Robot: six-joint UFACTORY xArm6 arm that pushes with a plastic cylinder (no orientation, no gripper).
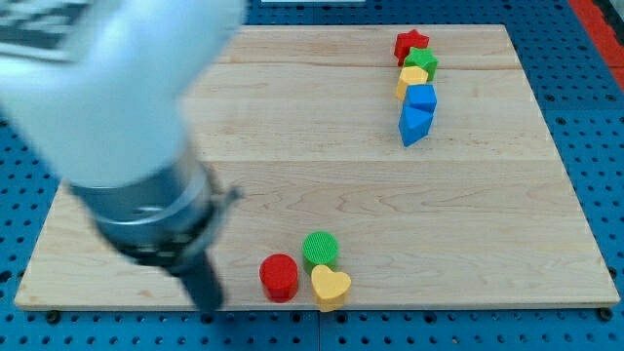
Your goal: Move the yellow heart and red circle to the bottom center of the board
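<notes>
Eight small coloured blocks sit on a pale wooden desk (292, 195), which rests on a blue pegboard surface (595, 117). They form two groups, well apart from each other.

Near the view's bottom, close to the centre of the board's lower edge, three blocks cluster together. A red circle (279, 277) is on the left of the group. A green circle (320, 250) sits just above and to its right. A yellow heart (331, 286) lies below the green circle, touching or nearly touching both neighbours and sitting right at the desk's lower edge.

Toward the view's top right, five blocks run in a tight, slightly curved column. From top to bottom they are a red star (411, 43), a green block (422, 63) whose shape is hard to make out, a yellow hexagon (412, 80), a blue cube-like block (421, 98) and a blue wedge-like block (414, 124).

A large, blurred white and grey arm (117, 107) fills the view's upper left and reaches down toward the bottom. It narrows to a dark rod, and my tip (210, 310) is moving at the desk's lower edge, to the left of the red circle with a clear gap between them. The arm carries no gripper, so there is nothing clenched or released to report.
</notes>
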